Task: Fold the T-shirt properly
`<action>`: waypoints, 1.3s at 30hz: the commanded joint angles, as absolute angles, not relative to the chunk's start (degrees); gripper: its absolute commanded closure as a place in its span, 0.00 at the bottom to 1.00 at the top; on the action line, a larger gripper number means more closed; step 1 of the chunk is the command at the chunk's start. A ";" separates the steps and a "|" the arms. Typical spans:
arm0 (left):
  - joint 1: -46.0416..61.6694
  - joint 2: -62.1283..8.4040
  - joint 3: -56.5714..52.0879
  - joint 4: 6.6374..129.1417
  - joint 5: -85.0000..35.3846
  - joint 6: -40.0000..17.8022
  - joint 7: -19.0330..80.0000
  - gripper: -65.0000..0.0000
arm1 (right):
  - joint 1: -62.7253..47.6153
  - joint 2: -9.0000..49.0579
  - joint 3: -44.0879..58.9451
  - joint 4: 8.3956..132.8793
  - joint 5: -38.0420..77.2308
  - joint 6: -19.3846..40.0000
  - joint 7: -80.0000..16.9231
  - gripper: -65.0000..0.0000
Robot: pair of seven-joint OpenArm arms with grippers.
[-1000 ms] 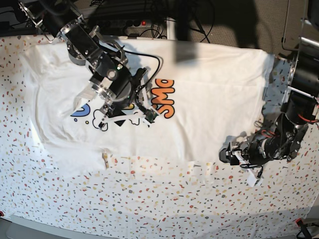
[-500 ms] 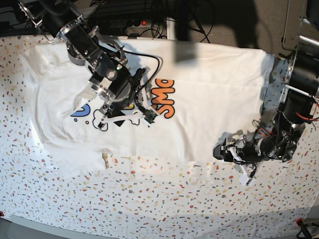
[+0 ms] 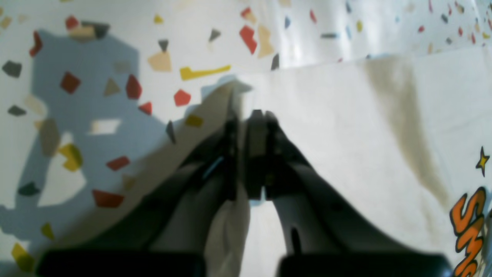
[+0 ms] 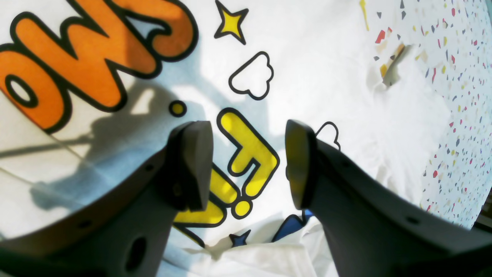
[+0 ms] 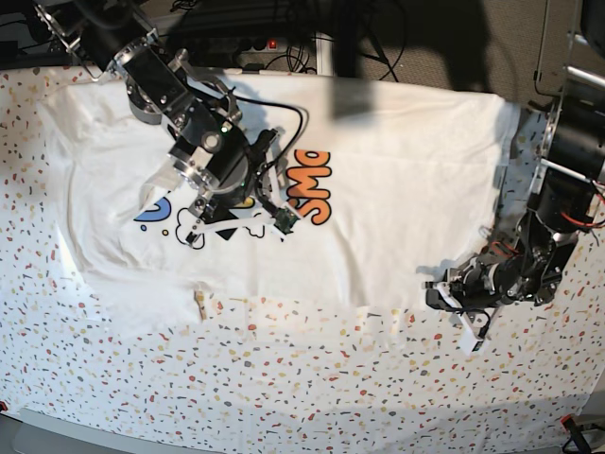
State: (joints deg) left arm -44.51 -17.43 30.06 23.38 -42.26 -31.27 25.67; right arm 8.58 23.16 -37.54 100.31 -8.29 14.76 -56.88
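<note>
**A:** On the worktop (image 5: 302, 378), your T-shirt (image 5: 397, 189) is lying spread out flat, print side up, taking up most of the upper half of the speckled cover. Orange lettering (image 5: 310, 186) is showing near the middle.

**B:** Where's the left pincer sitting?

**A:** At the shirt's lower corner on the base view's right. Your left pincer (image 3: 248, 115) is clamping down on the fabric edge: jaws are pressed together, and a fold of white cloth is running between them in the wrist view. The corner is peaking up slightly off the cover there.

**B:** And the right one?

**A:** Your right pincer (image 4: 249, 161) is hanging over the print with jaws standing apart, gripping nothing. Through the gap you're looking at the yellow letter (image 4: 250, 148); a cloud outline (image 4: 251, 76) and a yellow star (image 4: 230, 23) are lying beyond it. The fingertips (image 4: 192, 161) aren't touching the cloth.

**B:** Any bunching?

**A:** Some. Fabric is rumpling up just below the right pincer, partly covering the blue lettering (image 4: 290, 227). The left edge of the shirt in the base view is also wrinkling.
</note>
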 commanded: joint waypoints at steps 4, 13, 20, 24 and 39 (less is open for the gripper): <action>-46.65 -17.80 29.95 24.16 -43.05 -31.53 23.88 1.00 | 9.69 23.29 -37.08 101.51 -10.24 14.09 -55.96 0.53; -46.65 -17.80 29.95 24.16 -43.00 -31.53 23.97 1.00 | 12.38 21.26 -24.97 99.11 -11.77 5.45 -54.48 0.53; -46.65 -17.80 29.95 24.16 -42.92 -31.53 24.12 1.00 | 21.91 20.05 2.00 86.96 7.64 9.74 -51.33 0.53; -46.68 -17.80 29.95 24.16 -42.96 -31.53 24.10 1.00 | 27.16 20.97 9.87 76.01 7.20 17.80 -51.18 0.53; -46.68 -17.80 29.95 24.16 -43.07 -31.53 24.56 1.00 | 34.13 30.04 14.61 49.17 8.16 25.74 -45.95 0.53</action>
State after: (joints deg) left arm -44.47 -17.41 30.11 23.38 -42.24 -31.29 25.65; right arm 32.23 29.02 14.48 48.34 7.66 25.76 -46.76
